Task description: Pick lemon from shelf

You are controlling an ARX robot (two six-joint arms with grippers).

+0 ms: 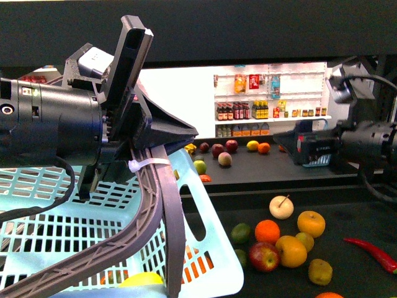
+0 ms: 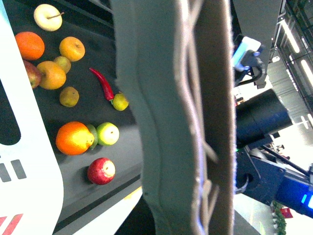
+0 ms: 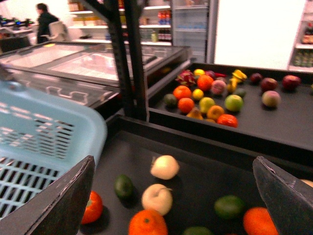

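Observation:
The lemon point(image 1: 252, 146) lies on the upper black deck of the shelf point(image 1: 267, 174), among apples and an orange; in the right wrist view it point(image 3: 197, 94) sits in a fruit cluster on that farther deck. My right gripper point(image 1: 291, 144) is open and empty, hovering at the right above the decks; its fingers point(image 3: 63, 205) frame pale apples, oranges and limes on the lower deck. My left gripper point(image 1: 146, 146) is shut on the dark handle point(image 1: 164, 205) of the light-blue basket point(image 1: 211, 248), at the left. The left wrist view shows mostly its finger point(image 2: 161, 117) and the handle.
The lower deck point(image 1: 353, 211) holds a pale apple point(image 1: 281, 207), yellow-orange apples point(image 1: 311, 223), an orange point(image 1: 267, 231), a red apple point(image 1: 264, 256) and a red chili point(image 1: 372, 253). A black perforated upright point(image 3: 129, 58) stands beside the basket point(image 3: 44, 132). Something yellow point(image 1: 142, 279) lies in the basket.

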